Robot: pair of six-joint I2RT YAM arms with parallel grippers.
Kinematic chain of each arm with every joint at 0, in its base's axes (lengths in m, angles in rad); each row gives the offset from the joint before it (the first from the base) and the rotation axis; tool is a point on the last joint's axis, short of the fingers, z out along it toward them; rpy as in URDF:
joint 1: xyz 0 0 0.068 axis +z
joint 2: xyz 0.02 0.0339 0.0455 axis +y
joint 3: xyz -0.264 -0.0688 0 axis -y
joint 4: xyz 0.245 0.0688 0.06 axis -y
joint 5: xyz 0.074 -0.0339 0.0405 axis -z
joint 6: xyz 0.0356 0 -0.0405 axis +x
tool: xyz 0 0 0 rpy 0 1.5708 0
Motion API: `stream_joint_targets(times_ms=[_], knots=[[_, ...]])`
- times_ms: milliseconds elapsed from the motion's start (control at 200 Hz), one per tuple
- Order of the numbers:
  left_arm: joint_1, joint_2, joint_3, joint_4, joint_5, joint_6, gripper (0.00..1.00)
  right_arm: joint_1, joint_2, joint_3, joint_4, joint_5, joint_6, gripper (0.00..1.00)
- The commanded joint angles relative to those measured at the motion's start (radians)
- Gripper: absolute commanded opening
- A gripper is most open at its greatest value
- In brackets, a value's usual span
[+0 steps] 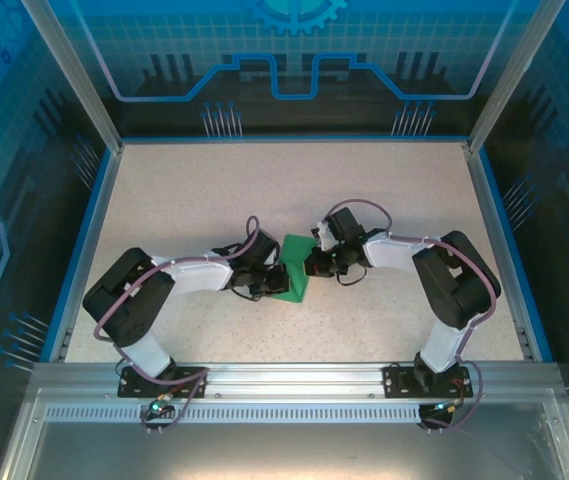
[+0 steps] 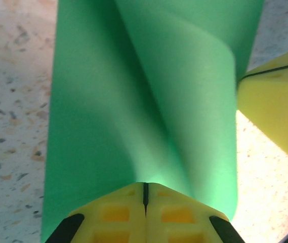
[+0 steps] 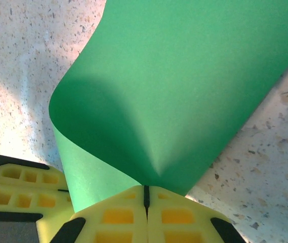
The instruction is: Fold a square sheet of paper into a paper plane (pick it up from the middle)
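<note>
The square sheet of paper (image 1: 293, 268) is bright green and sits curled between both arms at the middle of the table. My left gripper (image 1: 276, 283) is shut on its left edge, and my right gripper (image 1: 312, 264) is shut on its right edge. In the left wrist view the sheet (image 2: 149, 91) bends up in a soft roll from the closed yellow jaws of the left gripper (image 2: 145, 185). In the right wrist view the sheet (image 3: 184, 86) curves over from the pinch of the right gripper (image 3: 146, 188). No sharp crease shows.
The speckled tabletop (image 1: 214, 200) is ringed by a blue rim (image 1: 86, 240) and metal posts. The other gripper's yellow fingers (image 2: 280, 101) sit close at the right of the left wrist view, and yellow fingers (image 3: 22, 187) sit low left in the right wrist view.
</note>
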Motion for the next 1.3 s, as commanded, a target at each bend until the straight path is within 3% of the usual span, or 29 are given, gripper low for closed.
stream_joint_targets(times_ms=[0, 1295], knots=[[0.005, 0.017, 0.023, -0.056, -0.021, 0.038, 0.04, 0.006, 0.029, 0.029, -0.038, 0.02, -0.029, 0.06], [0.005, 0.051, 0.069, -0.094, -0.019, 0.065, 0.01, 0.015, 0.015, 0.043, -0.093, 0.101, -0.063, 0.07]])
